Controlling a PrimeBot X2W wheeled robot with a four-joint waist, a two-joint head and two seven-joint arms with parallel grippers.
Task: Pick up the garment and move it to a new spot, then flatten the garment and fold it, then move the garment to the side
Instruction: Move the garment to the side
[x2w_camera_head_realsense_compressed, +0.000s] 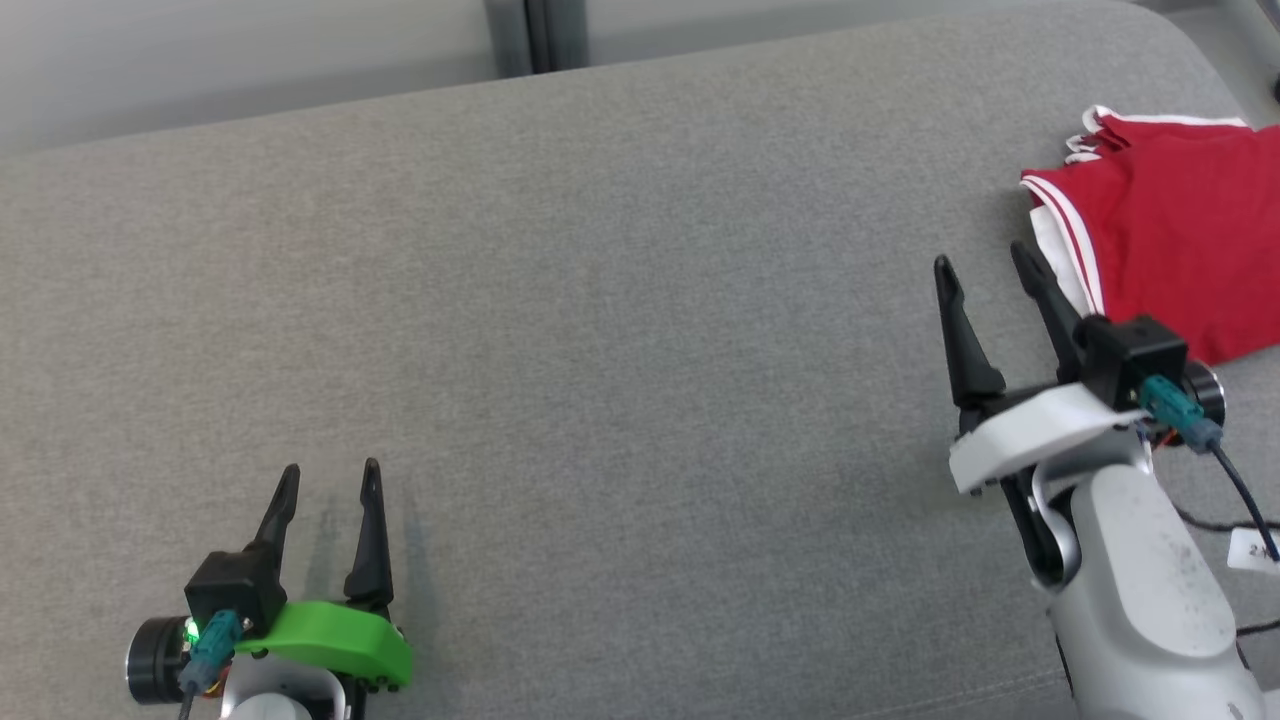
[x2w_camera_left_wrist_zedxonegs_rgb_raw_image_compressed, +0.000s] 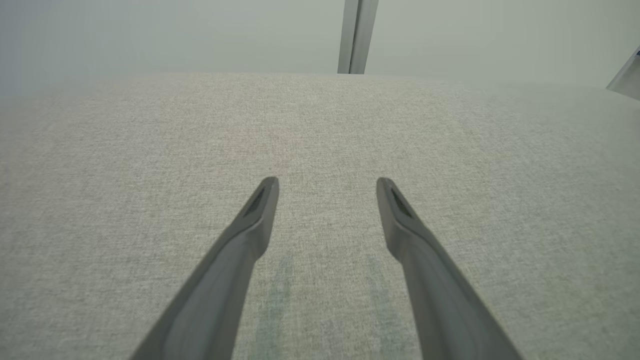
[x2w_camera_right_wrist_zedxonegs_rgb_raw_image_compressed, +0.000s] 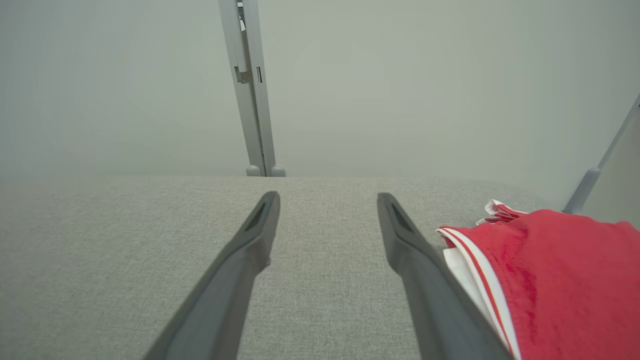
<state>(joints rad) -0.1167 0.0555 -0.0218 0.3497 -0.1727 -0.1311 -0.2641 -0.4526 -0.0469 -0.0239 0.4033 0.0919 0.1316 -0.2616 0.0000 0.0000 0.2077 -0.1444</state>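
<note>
- Left gripper (x2w_camera_head_realsense_compressed: 332, 466) sits low at the near left, a green cover at its base, fingers apart with nothing between them.
- Its wrist view shows the two dark fingers (x2w_camera_left_wrist_zedxonegs_rgb_raw_image_compressed: 240, 250) spread over bare grey cloth, with faint shadows under them.
- Right gripper (x2w_camera_head_realsense_compressed: 981, 255) stands at the near right on a pale forearm (x2w_camera_head_realsense_compressed: 1140, 590), fingers apart and holding nothing.
- Its right finger (x2w_camera_right_wrist_zedxonegs_rgb_raw_image_compressed: 430, 290) lies just beside the garment's white-trimmed edge; whether they touch cannot be told.
- Garment (x2w_camera_head_realsense_compressed: 1180, 250), red with white stripes along its edges, lies folded at the far right of the cushion (x2w_camera_head_realsense_compressed: 600, 350), running out of the head view's right edge.
- A layer of white cloth shows under its left edge.
- Behind the cushion stands a pale wall with a grey upright post (x2w_camera_right_wrist_zedxonegs_rgb_raw_image_compressed: 250, 90).
- A black cable (x2w_camera_head_realsense_compressed: 1240, 490) runs from a teal plug on the right wrist.
</note>
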